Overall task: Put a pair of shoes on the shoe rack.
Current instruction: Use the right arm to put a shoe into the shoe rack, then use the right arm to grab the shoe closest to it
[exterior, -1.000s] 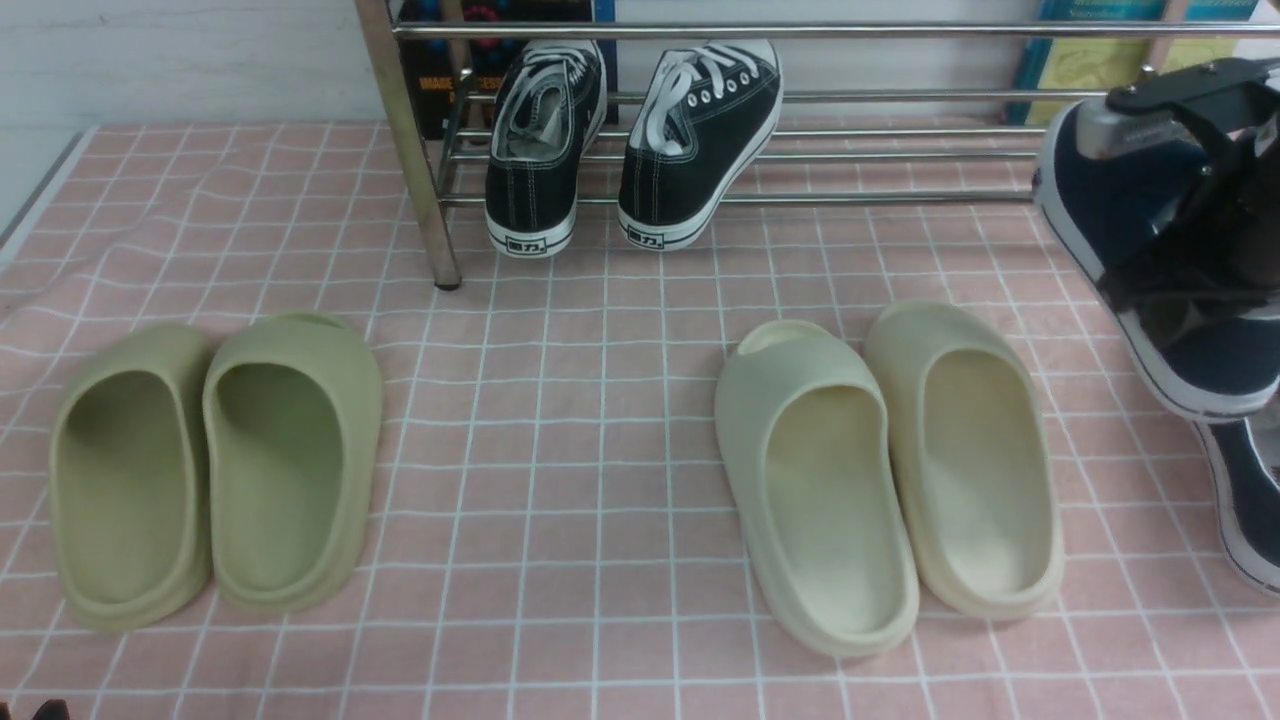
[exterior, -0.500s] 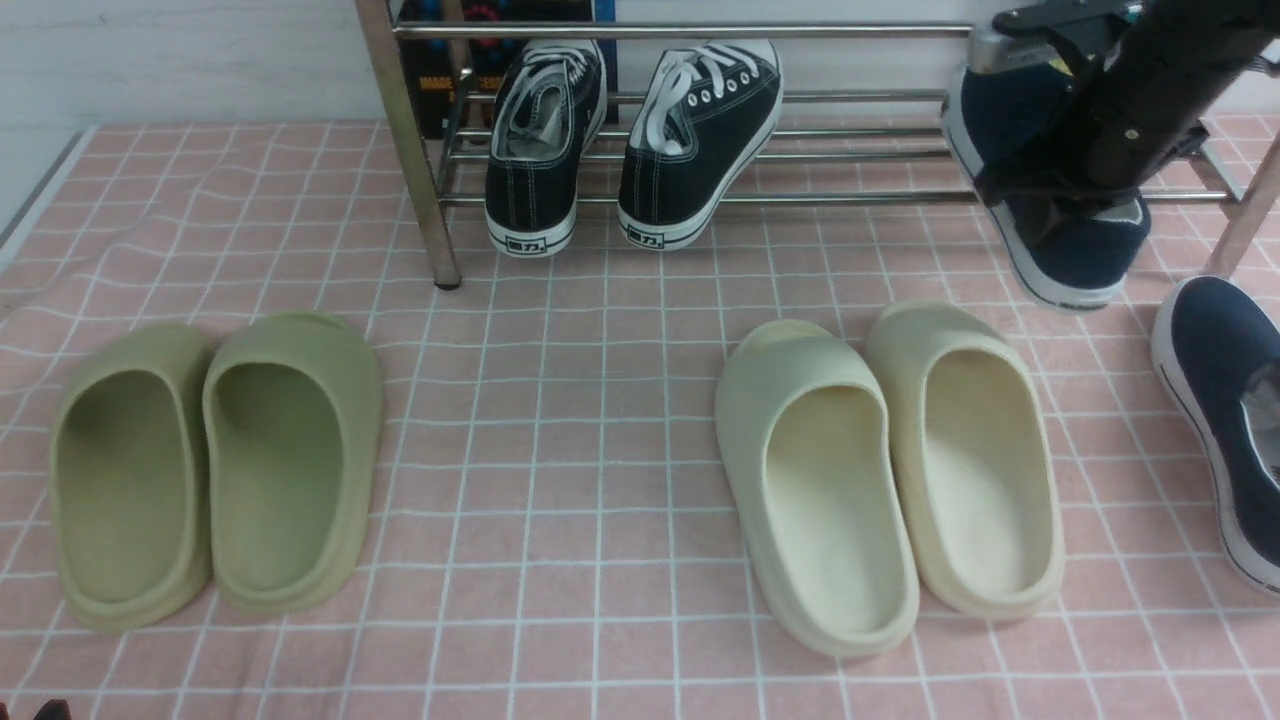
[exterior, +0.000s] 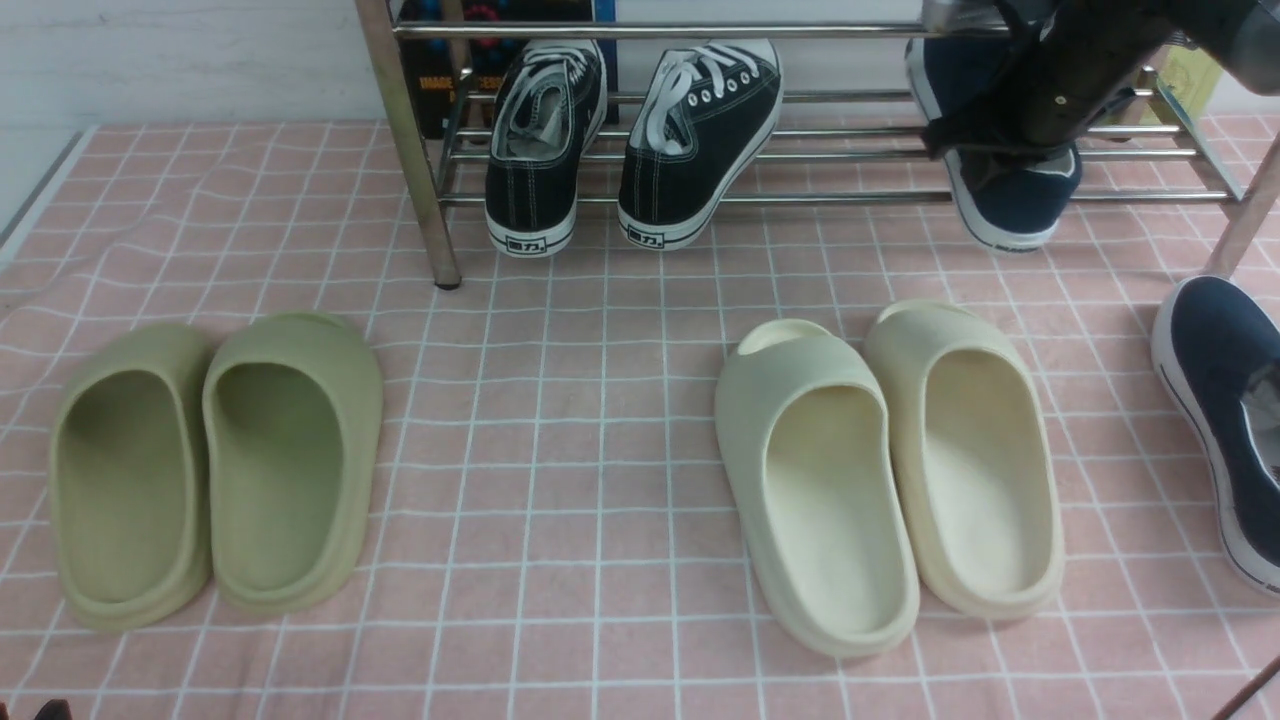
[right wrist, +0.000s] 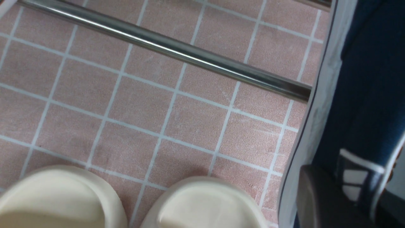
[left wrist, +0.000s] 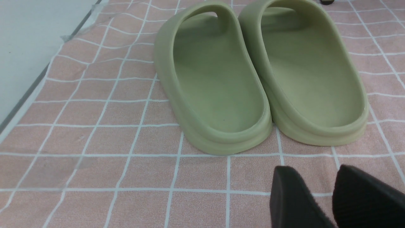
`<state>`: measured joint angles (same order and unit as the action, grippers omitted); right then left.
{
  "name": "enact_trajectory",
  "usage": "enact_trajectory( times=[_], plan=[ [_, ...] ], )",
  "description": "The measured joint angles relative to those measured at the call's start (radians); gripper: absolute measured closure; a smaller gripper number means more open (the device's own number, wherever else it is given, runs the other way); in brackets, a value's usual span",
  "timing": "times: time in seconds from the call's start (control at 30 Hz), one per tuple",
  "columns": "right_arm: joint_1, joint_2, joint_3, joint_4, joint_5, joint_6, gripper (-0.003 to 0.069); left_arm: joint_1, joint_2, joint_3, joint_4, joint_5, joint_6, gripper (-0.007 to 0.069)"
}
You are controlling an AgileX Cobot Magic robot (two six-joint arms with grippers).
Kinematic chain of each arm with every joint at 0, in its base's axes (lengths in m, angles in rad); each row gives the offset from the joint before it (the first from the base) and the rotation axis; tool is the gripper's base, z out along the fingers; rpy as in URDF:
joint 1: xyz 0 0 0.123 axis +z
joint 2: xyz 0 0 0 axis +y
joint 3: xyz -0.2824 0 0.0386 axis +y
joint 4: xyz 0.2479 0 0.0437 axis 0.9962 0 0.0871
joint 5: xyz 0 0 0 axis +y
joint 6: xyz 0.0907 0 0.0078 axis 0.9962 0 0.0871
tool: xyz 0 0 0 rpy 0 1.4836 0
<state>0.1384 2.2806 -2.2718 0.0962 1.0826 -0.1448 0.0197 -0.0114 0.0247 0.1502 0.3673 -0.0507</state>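
My right gripper (exterior: 1010, 140) is shut on a navy slip-on shoe (exterior: 1015, 195) at its heel collar. It holds the shoe tilted over the right part of the silver shoe rack (exterior: 830, 197), toe toward the back and white-soled heel hanging past the front bar. I cannot tell whether the shoe rests on the bars. In the right wrist view the shoe (right wrist: 367, 95) fills the side, with my gripper (right wrist: 351, 193) clamped on it and a rack bar (right wrist: 164, 47) behind. The second navy shoe (exterior: 1215, 400) lies on the cloth at far right. My left gripper (left wrist: 314, 172) is shut and empty, low over the cloth.
Black lace-up sneakers (exterior: 630, 140) lean on the rack's left part. Cream slides (exterior: 890, 470) lie at centre right and also show in the right wrist view (right wrist: 202, 205). Olive slides (exterior: 215, 460) lie at left, just beyond my left gripper (left wrist: 259, 72). A rack leg (exterior: 410, 150) stands at left.
My right gripper has carried the navy shoe from the far right edge, leftward and away from me, onto the rack's right part. The second navy shoe came into fuller view.
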Motion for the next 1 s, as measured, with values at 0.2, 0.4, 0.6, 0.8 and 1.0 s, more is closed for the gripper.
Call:
enact_trajectory(
  times=[0.2,0.4,0.6,0.8,1.0],
  plan=[
    [0.0,0.002,-0.007,-0.002,-0.01,0.003,0.0503,0.0,0.0,0.0,0.0,0.0,0.0,0.0388],
    [0.001,-0.042,-0.01,-0.001,0.038,0.005,0.0297,0.0,0.0,0.0,0.0,0.0,0.0,0.0388],
    [0.001,-0.13,-0.014,-0.001,0.154,0.001,0.0254,0.0,0.0,0.0,0.0,0.0,0.0,0.0388],
    [0.001,-0.305,0.153,-0.005,0.162,0.001,0.0343,0.0,0.0,0.0,-0.001,0.0,0.0,0.0387],
    [-0.053,-0.557,0.518,-0.019,0.162,0.036,0.0406,0.0,0.0,0.0,-0.001,0.0,0.0,0.0387]
  ],
)
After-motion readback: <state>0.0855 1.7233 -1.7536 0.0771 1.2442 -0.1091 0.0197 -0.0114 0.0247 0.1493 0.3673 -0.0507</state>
